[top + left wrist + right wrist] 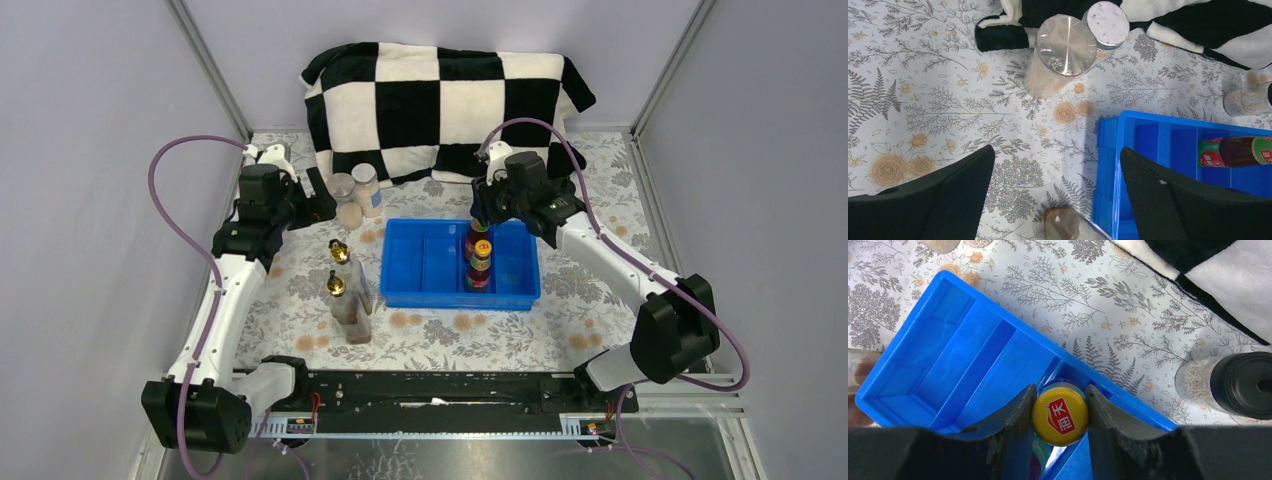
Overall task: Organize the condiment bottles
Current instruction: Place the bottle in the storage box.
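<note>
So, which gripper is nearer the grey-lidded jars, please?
Left. The left gripper hovers near the jars; the right gripper is across at the tray, on a sauce bottle.

A blue divided tray [425, 262] sits on the floral tablecloth [300, 300], near a black-and-white checkered blanket [440, 100].

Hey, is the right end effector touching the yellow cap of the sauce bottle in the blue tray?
Touching. Right wrist view: the right end effector grips the yellow cap, fingers against both sides, no gap.

Two sauce bottles [479, 242], two gold-topped bottles [351, 318], two grey-lidded jars [344, 188], two shakers [1228, 385] (black-capped), one blue tray [440, 297].
</note>
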`<state>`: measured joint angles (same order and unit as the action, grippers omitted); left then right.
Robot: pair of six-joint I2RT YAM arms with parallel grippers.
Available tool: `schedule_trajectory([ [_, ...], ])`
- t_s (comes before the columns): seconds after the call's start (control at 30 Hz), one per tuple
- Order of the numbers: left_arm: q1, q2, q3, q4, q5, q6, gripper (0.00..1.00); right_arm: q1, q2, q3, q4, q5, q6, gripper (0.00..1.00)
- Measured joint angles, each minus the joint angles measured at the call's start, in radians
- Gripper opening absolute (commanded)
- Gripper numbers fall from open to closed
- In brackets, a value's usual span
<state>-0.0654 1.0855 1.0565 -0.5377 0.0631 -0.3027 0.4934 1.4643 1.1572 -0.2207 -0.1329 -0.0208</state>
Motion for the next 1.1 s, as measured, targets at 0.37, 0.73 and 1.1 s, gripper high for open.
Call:
schedule_trajectory([
  [0.37, 0.000, 0.000, -0.005, 0.001, 0.000, 0.000, 0.99, 0.001, 0.000, -0.009, 0.025, 0.000, 0.002, 0.44],
  [0.73, 0.000, 0.000, -0.010, 0.002, 0.000, 0.000, 0.99, 0.008, -0.009, -0.011, 0.064, -0.001, 0.033, 0.78],
  [1.1, 0.000, 0.000, -0.010, 0.003, 0.000, 0.000, 0.99, 0.023, -0.046, -0.007, 0.065, 0.021, 0.045, 0.87],
])
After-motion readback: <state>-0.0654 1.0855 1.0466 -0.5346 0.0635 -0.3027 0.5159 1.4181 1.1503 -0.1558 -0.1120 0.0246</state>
